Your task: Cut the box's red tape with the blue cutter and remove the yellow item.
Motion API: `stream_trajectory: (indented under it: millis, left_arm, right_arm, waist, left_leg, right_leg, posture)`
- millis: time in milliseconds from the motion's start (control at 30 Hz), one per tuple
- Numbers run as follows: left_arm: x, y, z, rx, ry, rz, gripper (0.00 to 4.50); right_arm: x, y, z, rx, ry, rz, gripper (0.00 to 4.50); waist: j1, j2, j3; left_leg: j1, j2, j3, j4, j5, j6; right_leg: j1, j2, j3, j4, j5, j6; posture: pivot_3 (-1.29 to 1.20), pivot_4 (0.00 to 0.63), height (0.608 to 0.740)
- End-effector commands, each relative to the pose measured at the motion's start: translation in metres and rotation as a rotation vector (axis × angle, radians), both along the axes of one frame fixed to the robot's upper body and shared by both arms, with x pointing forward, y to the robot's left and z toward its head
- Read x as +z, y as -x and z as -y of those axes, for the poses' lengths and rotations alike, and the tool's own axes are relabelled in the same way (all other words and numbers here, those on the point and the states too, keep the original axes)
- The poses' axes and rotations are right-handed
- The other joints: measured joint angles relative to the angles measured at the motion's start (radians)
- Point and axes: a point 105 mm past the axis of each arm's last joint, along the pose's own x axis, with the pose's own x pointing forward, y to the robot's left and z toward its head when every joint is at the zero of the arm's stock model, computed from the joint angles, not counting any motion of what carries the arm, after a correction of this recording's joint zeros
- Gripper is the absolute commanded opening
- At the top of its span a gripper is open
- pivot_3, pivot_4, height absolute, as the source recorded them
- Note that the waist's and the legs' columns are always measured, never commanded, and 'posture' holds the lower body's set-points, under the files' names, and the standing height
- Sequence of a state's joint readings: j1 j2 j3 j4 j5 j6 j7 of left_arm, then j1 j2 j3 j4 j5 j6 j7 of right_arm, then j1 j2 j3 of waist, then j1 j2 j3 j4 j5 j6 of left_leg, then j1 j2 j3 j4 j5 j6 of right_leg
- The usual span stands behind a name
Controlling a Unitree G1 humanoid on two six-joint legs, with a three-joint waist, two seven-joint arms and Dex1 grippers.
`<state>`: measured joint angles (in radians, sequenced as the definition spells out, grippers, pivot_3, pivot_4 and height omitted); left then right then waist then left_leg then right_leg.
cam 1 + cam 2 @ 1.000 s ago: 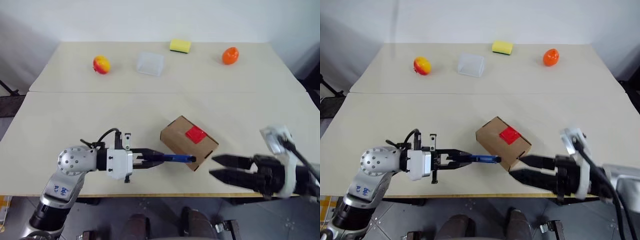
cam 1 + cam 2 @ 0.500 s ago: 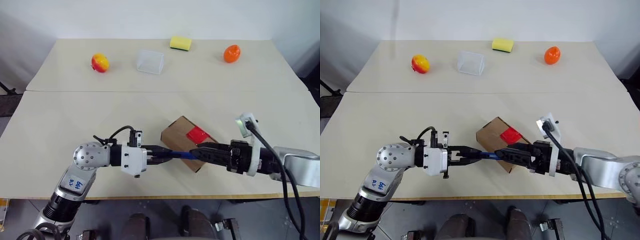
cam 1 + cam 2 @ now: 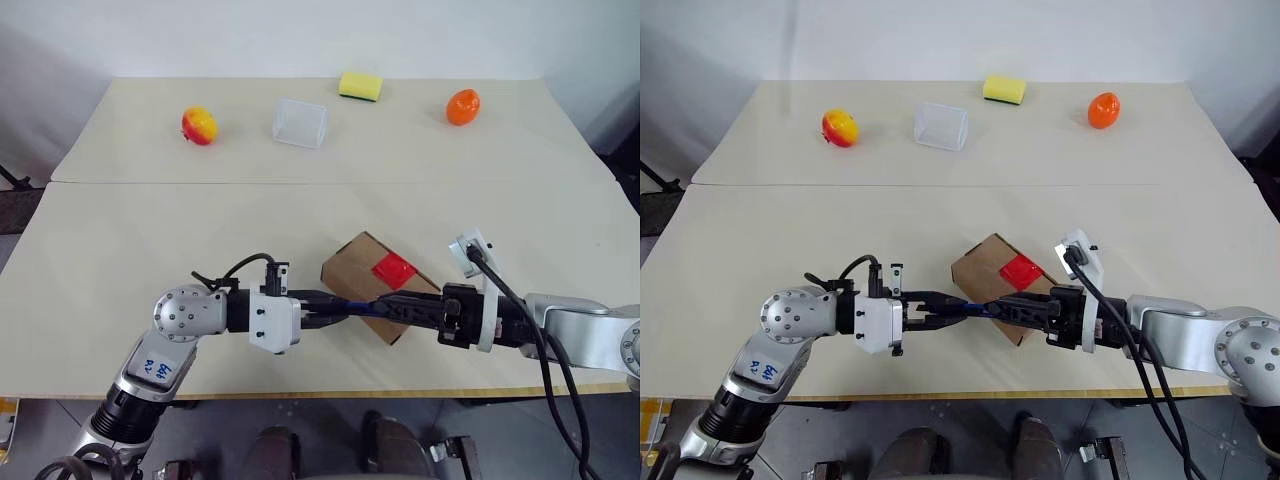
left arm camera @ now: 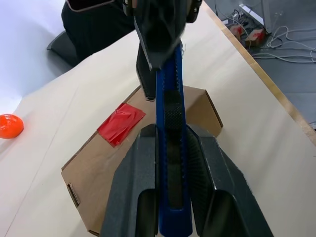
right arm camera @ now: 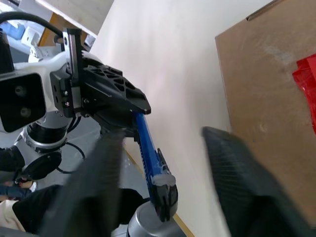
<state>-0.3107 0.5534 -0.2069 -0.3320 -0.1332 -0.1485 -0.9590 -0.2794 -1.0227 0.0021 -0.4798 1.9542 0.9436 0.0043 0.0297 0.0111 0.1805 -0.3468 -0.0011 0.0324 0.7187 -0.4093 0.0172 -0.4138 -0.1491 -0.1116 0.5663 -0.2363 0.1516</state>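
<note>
Left eye view: right pincer (image 3: pixel 385 307) now narrowed around blue cutter (image 3: pixel 355 308) tip; left pincer (image 3: pixel 322 309) still clamps cutter.

Along the worktop's (image 3: pixel 120 260) far edge: a clear plastic container (image 3: pixel 300 122), red-yellow fruit (image 3: pixel 200 126) to its left, yellow sponge (image 3: pixel 360 87) and orange fruit (image 3: pixel 462 106) to its right.
</note>
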Motion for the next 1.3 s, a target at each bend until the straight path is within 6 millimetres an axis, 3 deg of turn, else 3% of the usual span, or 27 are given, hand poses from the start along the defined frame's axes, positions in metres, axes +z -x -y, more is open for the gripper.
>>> stream_trajectory:
  millis: [33,133,567,600,767,1233,1300]
  left_arm:
    - [0.007,0.000,0.004,-0.005,0.021,0.033,0.44]
    - [0.007,0.000,0.004,-0.002,0.023,0.033,0.44]
    - [0.007,-0.001,0.004,0.009,0.024,0.041,0.44]
    - [0.007,-0.001,0.004,0.009,0.024,0.041,0.44]
    - [0.008,0.000,0.004,0.011,0.025,0.043,0.44]
    - [0.005,0.001,0.005,0.002,0.015,0.034,0.44]
    - [0.005,0.000,0.006,0.003,0.017,0.036,0.44]
  right_arm:
    - [0.002,0.004,-0.003,0.030,-0.002,-0.004,0.95]
    - [-0.001,0.007,-0.003,0.044,0.010,-0.015,0.13]
    - [-0.003,0.016,-0.003,0.121,-0.006,-0.048,0.13]
    - [-0.003,0.018,-0.004,0.135,-0.008,-0.048,0.88]
    - [-0.005,0.010,-0.004,0.081,0.012,-0.042,2.43]
    - [0.002,-0.003,-0.002,-0.005,-0.061,-0.019,2.43]
    - [0.001,-0.003,-0.002,-0.002,-0.060,-0.022,2.03]
  waist:
    - [0.000,0.000,0.000]
    - [0.000,0.000,0.000]
    - [0.000,0.000,0.000]
    - [0.000,0.000,0.000]
    - [0.000,0.000,0.000]
    - [0.000,0.000,0.000]
    - [0.000,0.000,0.000]
  left_leg:
    - [0.000,0.000,0.000,0.000,0.000,0.000]
    - [0.000,0.000,0.000,0.000,0.000,0.000]
    - [0.000,0.000,0.000,0.000,0.000,0.000]
    - [0.000,0.000,0.000,0.000,0.000,0.000]
    - [-0.001,0.000,0.000,0.000,0.000,0.000]
    - [-0.001,0.000,0.000,0.000,0.000,0.000]
    - [-0.001,0.000,0.000,0.000,0.000,0.000]
  right_leg:
    - [0.000,0.000,0.000,0.000,0.000,0.000]
    - [0.000,0.000,0.000,0.000,0.000,0.000]
    - [0.000,0.000,0.000,0.000,0.000,0.000]
    - [0.000,0.000,0.000,0.000,0.000,0.000]
    - [0.000,0.000,0.000,0.000,0.000,0.000]
    - [-0.001,0.000,-0.001,0.000,0.000,0.000]
    - [-0.001,0.000,-0.001,0.000,0.000,0.000]
  posture:
    - [0.00,0.150,0.740]
    - [0.00,0.150,0.740]
    - [0.00,0.150,0.740]
    - [0.00,0.150,0.740]
    - [0.00,0.150,0.740]
    - [0.00,0.150,0.740]
    - [0.00,0.150,0.740]
